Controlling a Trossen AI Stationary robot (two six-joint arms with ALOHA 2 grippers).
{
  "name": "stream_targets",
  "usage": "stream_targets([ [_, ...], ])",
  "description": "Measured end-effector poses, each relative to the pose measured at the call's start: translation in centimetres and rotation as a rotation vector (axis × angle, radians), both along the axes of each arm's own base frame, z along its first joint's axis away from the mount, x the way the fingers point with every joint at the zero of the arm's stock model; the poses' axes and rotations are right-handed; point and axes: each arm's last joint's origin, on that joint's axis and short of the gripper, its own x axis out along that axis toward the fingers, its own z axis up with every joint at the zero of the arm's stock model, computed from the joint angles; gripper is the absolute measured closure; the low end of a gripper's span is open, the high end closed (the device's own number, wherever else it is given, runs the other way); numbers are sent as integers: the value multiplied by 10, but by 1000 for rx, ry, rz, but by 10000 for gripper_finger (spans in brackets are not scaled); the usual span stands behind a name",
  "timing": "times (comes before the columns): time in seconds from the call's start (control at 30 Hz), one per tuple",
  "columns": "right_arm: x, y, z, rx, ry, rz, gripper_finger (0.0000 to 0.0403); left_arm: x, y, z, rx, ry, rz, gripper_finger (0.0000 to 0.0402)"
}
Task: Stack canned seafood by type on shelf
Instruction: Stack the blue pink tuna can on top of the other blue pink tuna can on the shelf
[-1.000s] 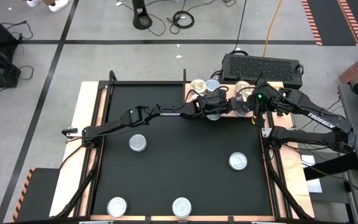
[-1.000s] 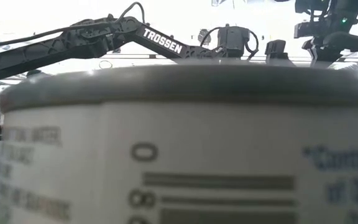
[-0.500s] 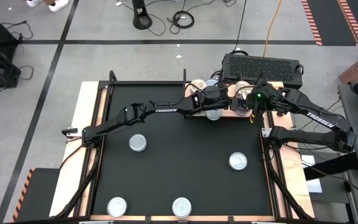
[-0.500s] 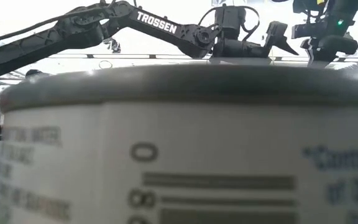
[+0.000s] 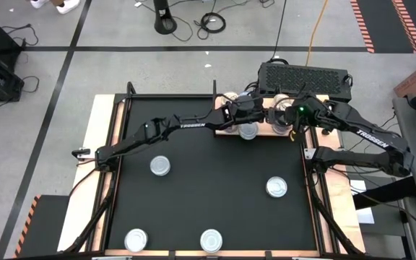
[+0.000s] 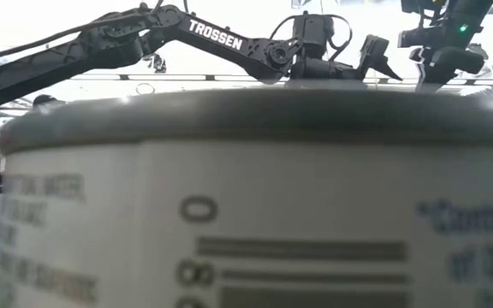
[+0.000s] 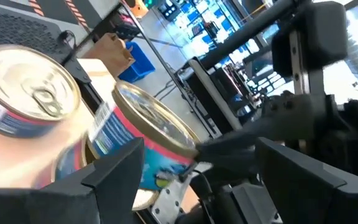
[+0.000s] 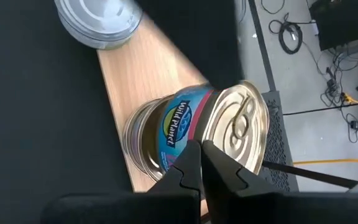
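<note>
Both arms are crowded at the far edge of the black table mat (image 5: 208,188), over the light-brown rectangular wooden board (image 8: 143,87) that serves as the shelf. The left gripper (image 5: 255,110) is reaching in over the board with its two dark fingers (image 7: 114,171) spread wide and nothing between them; its wrist camera looks straight at a short round tin with a blue-and-pink label and a gold pull-tab top (image 7: 151,140), sitting tilted on a lower tin, plus another blue-labelled tin with a pale ring-pull top (image 7: 27,90) just beside it. The right gripper (image 5: 292,123) is at the right end of the same board with its fingers (image 8: 188,171) pressed together, tips right against the side of that tilted blue-label tin (image 8: 219,134), which leans on the gold-rimmed tin under it (image 8: 143,146). Can't tell if it's actually pushing it or just touching. A silver-topped tin (image 8: 99,22) sits at the board's edge. Out on the mat, well apart from the shelf, there are four loose silver-topped tins: one left of centre (image 5: 159,166), one right (image 5: 276,187), two at the near edge (image 5: 136,239) (image 5: 211,240). The low camera is almost fully blocked by a white-labelled tin (image 6: 246,205) right at the lens. A black ventilated box (image 5: 305,76) sits behind the board.
</note>
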Motion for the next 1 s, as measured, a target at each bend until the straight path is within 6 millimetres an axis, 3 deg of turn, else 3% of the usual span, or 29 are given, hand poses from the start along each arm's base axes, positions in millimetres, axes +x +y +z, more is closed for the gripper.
stream_targets([
  [0.37,17,-10,-11,46,56,7,403,-1,5,-1,40,12,-42,96],
  [0.7,17,-10,-12,59,76,6,402,-3,13,-4,40,43,-29,96],
  [1.0,16,-9,-11,57,70,2,323,-6,21,-2,83,56,-27,96],
])
